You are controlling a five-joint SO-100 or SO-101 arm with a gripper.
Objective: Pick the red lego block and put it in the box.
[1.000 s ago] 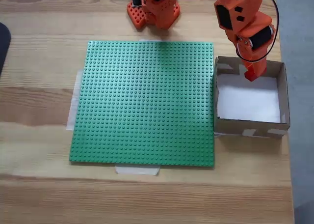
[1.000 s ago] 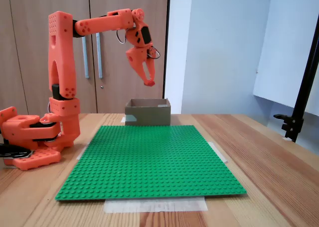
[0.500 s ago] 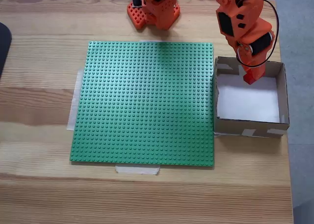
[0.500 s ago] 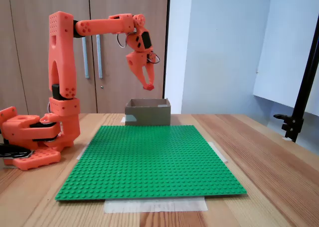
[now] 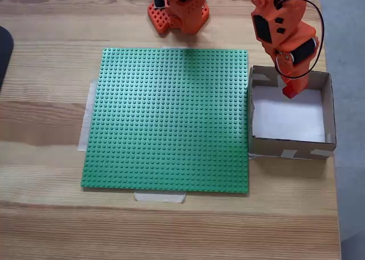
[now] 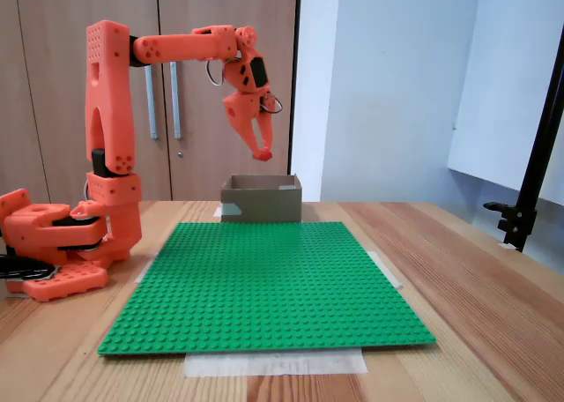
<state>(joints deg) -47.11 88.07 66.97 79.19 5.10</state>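
In the fixed view from above, going left to right, the pale wooden tabletop [image 5: 45, 72] carries a flat green studded baseplate [image 5: 168, 120], taped down at its left and bottom edges, and just beside the plate's right edge stands the square, shallow brown cardboard box [image 5: 328, 109] with pale tape patches on its near wall. Its white floor looks bare; nothing lies in it yet. Above the box's far part hangs the orange claw [image 5: 291, 90], its jaws closed on the small red rectangular plastic lego block [image 5: 290, 92], which shows as a red lump at the very tip. In the fixed view from the front the orange robot arm [image 6: 110, 137] rises at the left, reaches across to the right, and points the claw [image 6: 262, 153] down with the brick [image 6: 262, 155] held clearly above the box [image 6: 261, 199]. The main risk, as I judge it, lies in where the brick hangs: from above it sits close to the box's far wall, not over the middle, so a release from this height could let it strike the rim or bounce off the hard floor and tumble out over the low walls. A brick sticking to one jaw on opening could also fall askew. Lowering further and moving toward the centre would lessen both.
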